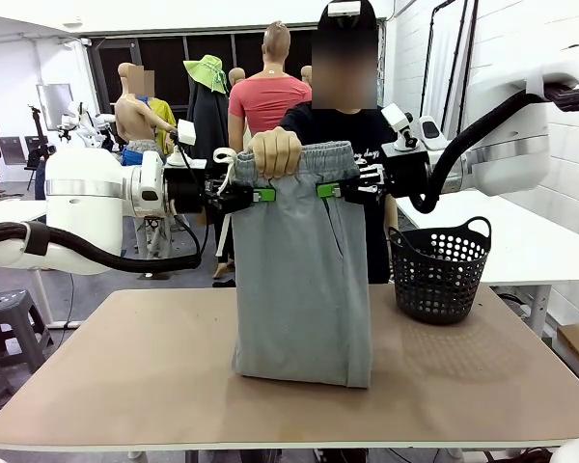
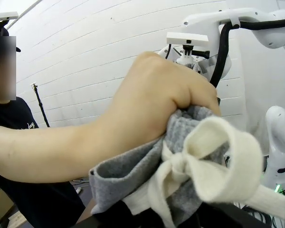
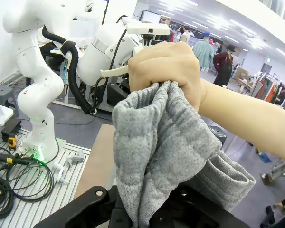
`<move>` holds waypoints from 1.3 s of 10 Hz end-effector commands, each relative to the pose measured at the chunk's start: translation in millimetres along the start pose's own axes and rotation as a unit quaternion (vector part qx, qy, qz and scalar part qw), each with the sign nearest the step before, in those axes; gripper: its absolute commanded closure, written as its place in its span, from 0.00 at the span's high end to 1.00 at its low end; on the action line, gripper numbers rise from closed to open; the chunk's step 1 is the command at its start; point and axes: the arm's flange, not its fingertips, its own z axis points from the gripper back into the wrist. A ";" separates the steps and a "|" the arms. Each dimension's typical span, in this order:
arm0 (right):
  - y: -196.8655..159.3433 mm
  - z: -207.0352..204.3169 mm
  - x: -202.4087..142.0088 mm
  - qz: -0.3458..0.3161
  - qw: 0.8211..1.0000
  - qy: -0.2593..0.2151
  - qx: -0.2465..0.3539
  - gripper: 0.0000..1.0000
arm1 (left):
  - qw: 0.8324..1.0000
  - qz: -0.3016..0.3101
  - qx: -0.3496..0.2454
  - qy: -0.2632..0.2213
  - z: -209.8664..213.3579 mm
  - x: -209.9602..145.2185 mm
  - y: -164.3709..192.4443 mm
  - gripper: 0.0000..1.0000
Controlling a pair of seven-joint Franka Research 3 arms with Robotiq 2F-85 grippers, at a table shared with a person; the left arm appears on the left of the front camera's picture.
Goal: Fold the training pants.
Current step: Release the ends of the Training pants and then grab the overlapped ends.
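The light grey training pants hang upright above the table, their folded lower end resting on it. My left gripper is shut on the waistband's left side, by the white drawstring. My right gripper is shut on the waistband's right side. A person's hand grips the waistband's top between the two grippers. Up close, that hand clutches grey cloth above the drawstring bow. From the other side the hand bunches the pants.
A black perforated basket stands on the table at the right, close to the pants. The person stands just behind the far table edge. Bare tabletop lies left of the pants and along the front edge.
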 end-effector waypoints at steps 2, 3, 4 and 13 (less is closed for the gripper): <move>1.4 0.8 1.3 -0.015 1.000 -0.004 0.002 0.18 | 1.000 0.008 0.003 0.005 2.0 -1.0 -1.5 0.20; 1.7 1.5 2.0 -0.021 1.000 -0.006 -0.004 0.37 | 1.000 0.019 0.002 -0.008 3.6 -0.7 -3.0 0.40; 2.6 2.0 2.9 -0.023 1.000 -0.006 -0.003 0.57 | 1.000 0.025 0.002 -0.007 5.0 -0.8 -3.7 0.60; 3.8 -0.8 0.4 -0.059 0.998 0.006 -0.004 1.00 | 0.998 0.052 0.019 -0.019 18.4 -1.0 -18.2 1.00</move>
